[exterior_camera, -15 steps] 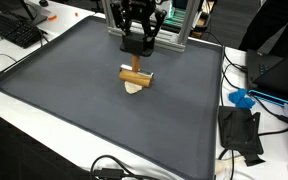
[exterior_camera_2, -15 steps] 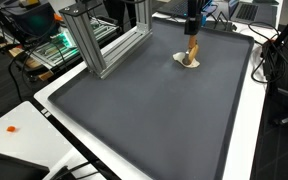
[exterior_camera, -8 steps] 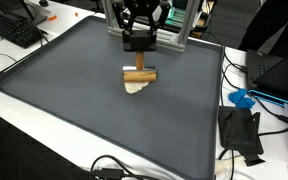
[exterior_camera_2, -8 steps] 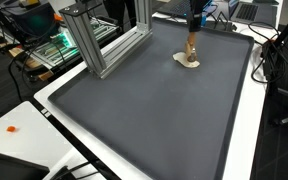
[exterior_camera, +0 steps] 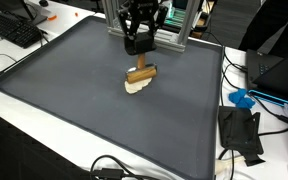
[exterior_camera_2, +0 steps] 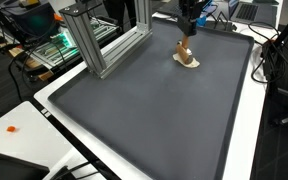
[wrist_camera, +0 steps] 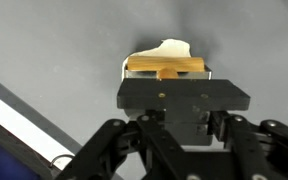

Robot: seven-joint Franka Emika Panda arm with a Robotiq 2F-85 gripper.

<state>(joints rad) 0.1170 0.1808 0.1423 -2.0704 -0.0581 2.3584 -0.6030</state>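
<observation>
Wooden tool (exterior_camera: 138, 73), apparently clamped by its stem in the closed gripper (exterior_camera: 136, 47), is pressed on a pale patch (exterior_camera: 133, 87) near the far edge of the grey mat (exterior_camera: 64, 95); it could be twisted loose by sideways drag.

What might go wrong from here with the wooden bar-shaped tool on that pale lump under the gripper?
The wooden bar-shaped tool sits level on the cream-coloured lump. The black gripper hangs just above it. It has a hold on the stem, but a lift might still drop the tool. The lump could also stick to the tool and smear.
</observation>
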